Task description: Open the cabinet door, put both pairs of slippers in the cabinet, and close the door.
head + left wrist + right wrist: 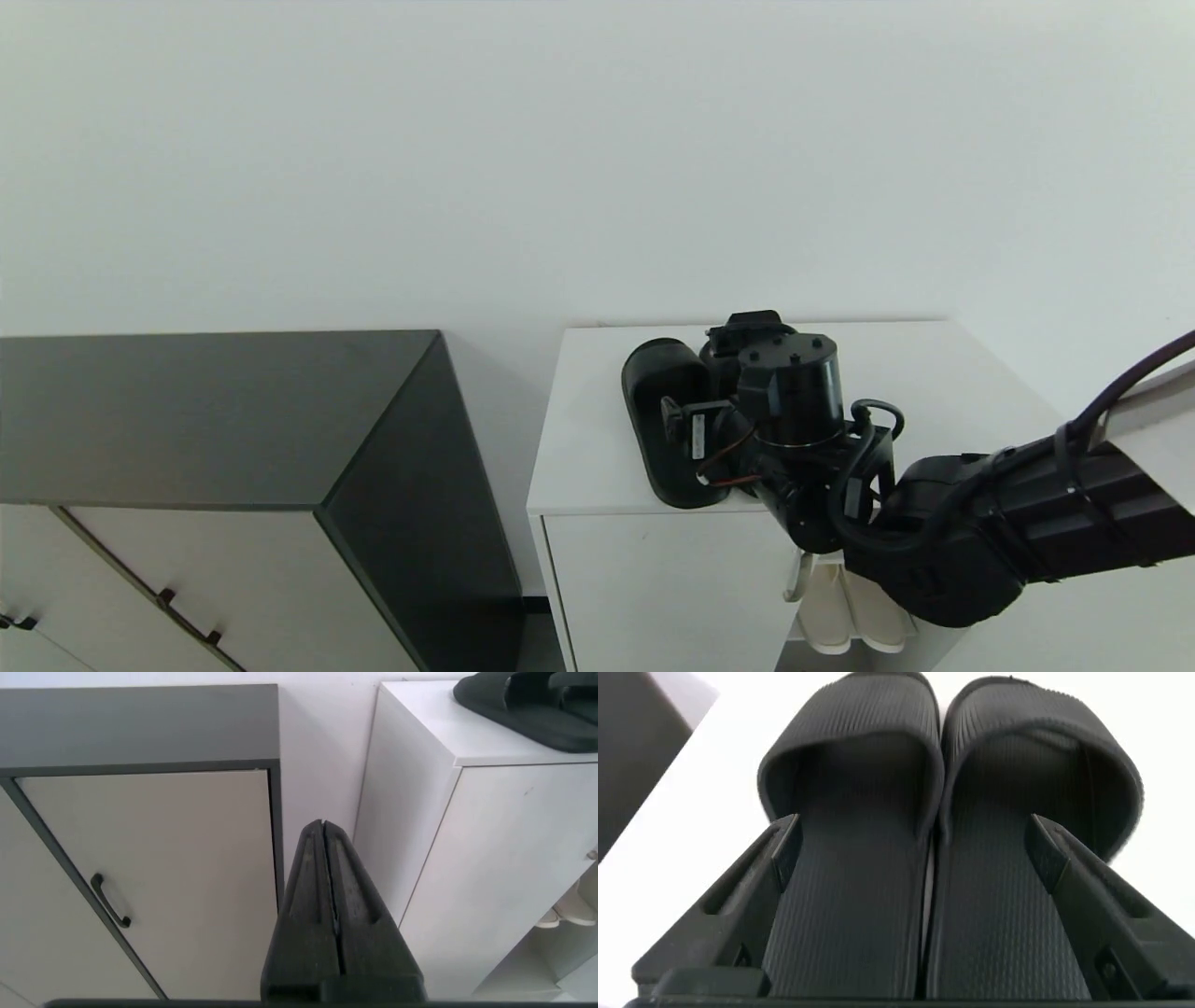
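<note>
Largely filling the head view's lower left is a dark-topped cabinet. At lower centre stands the white cabinet. Black slippers lie side by side on its top, and the right gripper has its fingers spread wide over the pair. White slippers show at lower right, under the arm. The left gripper has its fingers pressed together, empty.

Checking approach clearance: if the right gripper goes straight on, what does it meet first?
The black slippers: the right gripper is open, a finger at each side of the pair on the white cabinet top, so probably the toe straps first. Depth is unclear; the fingers might graze the soles sooner.
</note>
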### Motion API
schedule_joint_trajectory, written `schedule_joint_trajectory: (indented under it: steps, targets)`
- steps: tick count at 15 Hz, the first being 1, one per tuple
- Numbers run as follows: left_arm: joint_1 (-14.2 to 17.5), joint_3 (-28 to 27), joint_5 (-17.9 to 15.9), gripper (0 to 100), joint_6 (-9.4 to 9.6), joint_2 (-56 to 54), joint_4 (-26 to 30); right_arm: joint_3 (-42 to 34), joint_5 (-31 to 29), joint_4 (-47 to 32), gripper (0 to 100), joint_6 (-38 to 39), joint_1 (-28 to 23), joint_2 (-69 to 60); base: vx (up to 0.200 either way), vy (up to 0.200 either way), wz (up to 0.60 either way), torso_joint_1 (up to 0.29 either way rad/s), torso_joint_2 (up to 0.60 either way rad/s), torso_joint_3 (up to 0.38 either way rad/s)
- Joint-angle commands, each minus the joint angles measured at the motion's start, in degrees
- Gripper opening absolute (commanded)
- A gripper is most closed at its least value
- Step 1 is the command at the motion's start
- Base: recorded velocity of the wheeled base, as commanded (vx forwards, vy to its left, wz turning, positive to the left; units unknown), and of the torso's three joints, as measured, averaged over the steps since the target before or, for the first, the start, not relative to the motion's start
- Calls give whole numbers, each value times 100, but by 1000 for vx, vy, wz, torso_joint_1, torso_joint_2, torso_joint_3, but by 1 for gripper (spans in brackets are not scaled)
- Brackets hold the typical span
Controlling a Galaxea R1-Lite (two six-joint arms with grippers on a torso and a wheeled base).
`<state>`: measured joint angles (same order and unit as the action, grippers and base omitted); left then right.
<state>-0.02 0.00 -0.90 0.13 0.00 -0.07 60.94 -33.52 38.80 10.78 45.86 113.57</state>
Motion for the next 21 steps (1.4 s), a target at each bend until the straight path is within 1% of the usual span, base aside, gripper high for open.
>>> schedule_joint_trajectory:
  steps: [1, 4, 10, 14, 15, 21]
  targets:
    - [2, 0, 2, 0, 4, 0, -1, 67, 4, 119, 100, -14, -69, 289, 0, 0, 0, 0, 0, 0]
    - [2, 0, -6, 0, 4, 0, -1, 181, 118, 409, 100, -243, -227, 508, 0, 0, 0, 0, 0, 0]
    - [2, 0, -6, 0, 4, 0, -1, 735, 153, 382, 100, -295, -411, 842, 0, 0, 0, 0, 0, 0]
    - [2, 0, -6, 0, 4, 0, -1, 920, 144, 391, 100, -366, -473, 1009, 0, 0, 0, 0, 0, 0]
    - [2, 0, -6, 0, -5, 0, -1, 1007, 144, 382, 0, -375, -490, 1062, 0, 0, 0, 0, 0, 0]
    - [-6, 0, -6, 0, 4, 0, -1, 1069, 118, 409, 0, -366, -473, 1089, 0, 0, 0, 0, 0, 0]
